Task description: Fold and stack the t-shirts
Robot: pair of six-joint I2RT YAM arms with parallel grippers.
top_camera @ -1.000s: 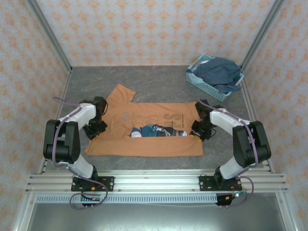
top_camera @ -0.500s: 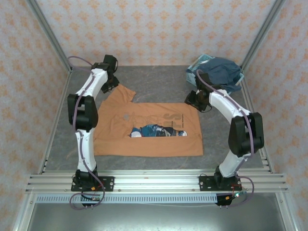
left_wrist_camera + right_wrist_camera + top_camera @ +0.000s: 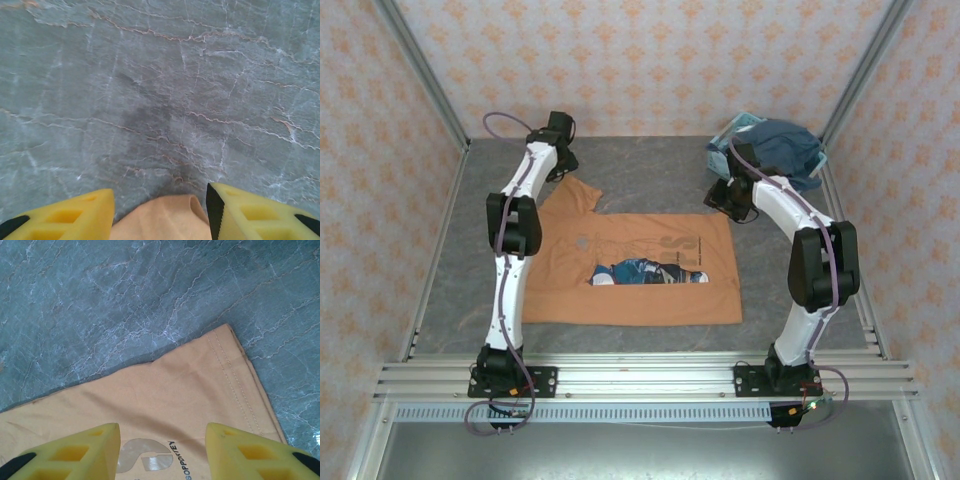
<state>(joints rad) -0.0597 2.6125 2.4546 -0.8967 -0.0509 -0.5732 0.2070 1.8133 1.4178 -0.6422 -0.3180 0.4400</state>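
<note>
Since 1 second ago, the left end effector (image 3: 160,202) and right end effector (image 3: 162,437) have swung from the 9 and 3 o'clock sides of the t-shirt (image 3: 620,300) to its far edge. The left one's fingers stand apart above the sleeve tip (image 3: 162,220) at 11 o'clock, clamping nothing. The right one's fingers stand apart over the 1 o'clock corner, near dark lettering (image 3: 185,460). The orange t-shirt lies flat mid-surface (image 3: 150,100), with a blue-and-white print (image 3: 650,272) showing. At 2 o'clock a basket (image 3: 730,165) holds dark blue cloth (image 3: 780,150).
</note>
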